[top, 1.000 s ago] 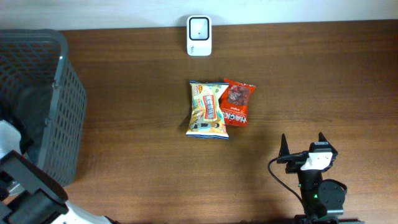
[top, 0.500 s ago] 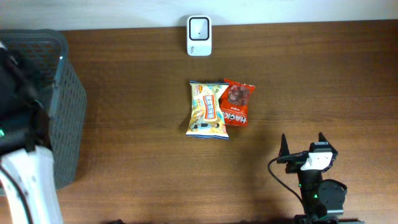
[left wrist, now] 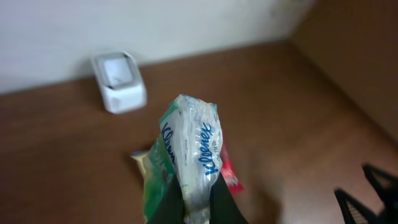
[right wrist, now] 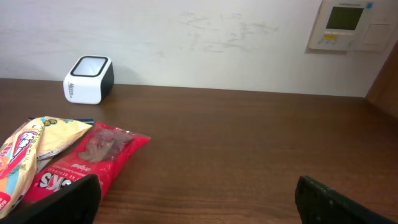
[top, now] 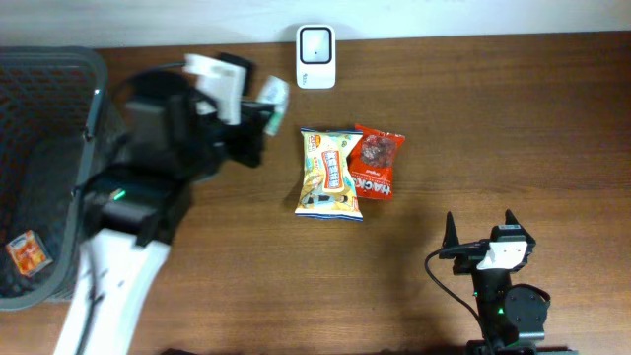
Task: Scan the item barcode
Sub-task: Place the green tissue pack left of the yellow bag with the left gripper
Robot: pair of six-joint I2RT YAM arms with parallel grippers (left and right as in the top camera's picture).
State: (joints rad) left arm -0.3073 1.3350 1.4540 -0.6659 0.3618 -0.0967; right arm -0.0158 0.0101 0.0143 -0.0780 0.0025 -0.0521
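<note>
The grey basket (top: 59, 99) at far left holds a small orange packet (top: 28, 253). The left gripper (left wrist: 198, 199) is pinching a tissue pack (left wrist: 189, 146) above the counter (top: 493, 118), just left of the white scanner (left wrist: 118, 81) and beyond the yellow snack bag (top: 330, 173) and red snack bag (top: 377, 163). The right gripper (top: 479, 235) is spread, near right, well apart.

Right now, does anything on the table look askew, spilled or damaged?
Nothing spilled or damaged. Only the yellow snack bag and red snack bag lie overlapping mid-table, slightly tilted. The left hand grips the tissue pack by its end, near the scanner.
</note>
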